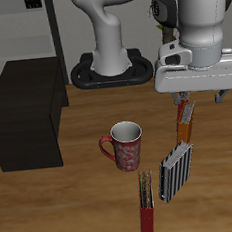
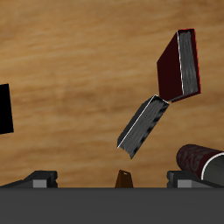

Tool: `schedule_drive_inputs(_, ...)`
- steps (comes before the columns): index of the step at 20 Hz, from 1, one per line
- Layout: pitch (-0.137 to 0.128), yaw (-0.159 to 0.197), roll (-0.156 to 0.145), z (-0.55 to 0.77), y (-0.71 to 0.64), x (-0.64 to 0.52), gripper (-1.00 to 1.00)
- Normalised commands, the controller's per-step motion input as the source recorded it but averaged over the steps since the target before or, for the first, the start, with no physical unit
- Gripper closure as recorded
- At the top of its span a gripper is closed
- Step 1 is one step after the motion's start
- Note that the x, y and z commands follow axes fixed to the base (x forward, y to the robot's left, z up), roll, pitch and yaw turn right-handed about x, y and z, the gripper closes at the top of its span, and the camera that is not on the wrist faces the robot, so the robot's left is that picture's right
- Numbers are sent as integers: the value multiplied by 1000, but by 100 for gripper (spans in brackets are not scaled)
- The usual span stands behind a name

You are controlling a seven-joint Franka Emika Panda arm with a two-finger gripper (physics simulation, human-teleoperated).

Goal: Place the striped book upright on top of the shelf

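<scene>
The striped book (image 1: pixel 177 170) stands on edge on the wooden table, between the mug and the table's front edge; in the wrist view (image 2: pixel 143 127) it shows its black-and-white spine and page edges. The shelf (image 1: pixel 27 111) is a low black cabinet with a flat top, far across the table from the book. My gripper (image 1: pixel 198 96) hangs open and empty above the table, farther back than the striped book and well above it. In the wrist view the gripper (image 2: pixel 114 179) has its fingers (image 2: pixel 39 178) wide apart.
An orange-red book (image 1: pixel 185 121) stands just below the gripper; its tip shows in the wrist view (image 2: pixel 125 178). A red patterned mug (image 1: pixel 123 145) (image 2: pixel 199 162) stands beside the striped book. A slim dark red book (image 1: pixel 146 210) (image 2: pixel 182 66) lies near the front edge. A pale metal-frame rack (image 1: pixel 19 27) stands behind the shelf.
</scene>
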Motion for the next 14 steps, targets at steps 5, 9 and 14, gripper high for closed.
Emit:
schedule_drive_inputs(5,-44,-27,0,-77,55,139,-100)
schedule_drive_inputs(9,-15,-77,-13,-214,-134,127,-100)
schedule_drive_inputs(14,-27,-43,-2,-255,-108,3,-100)
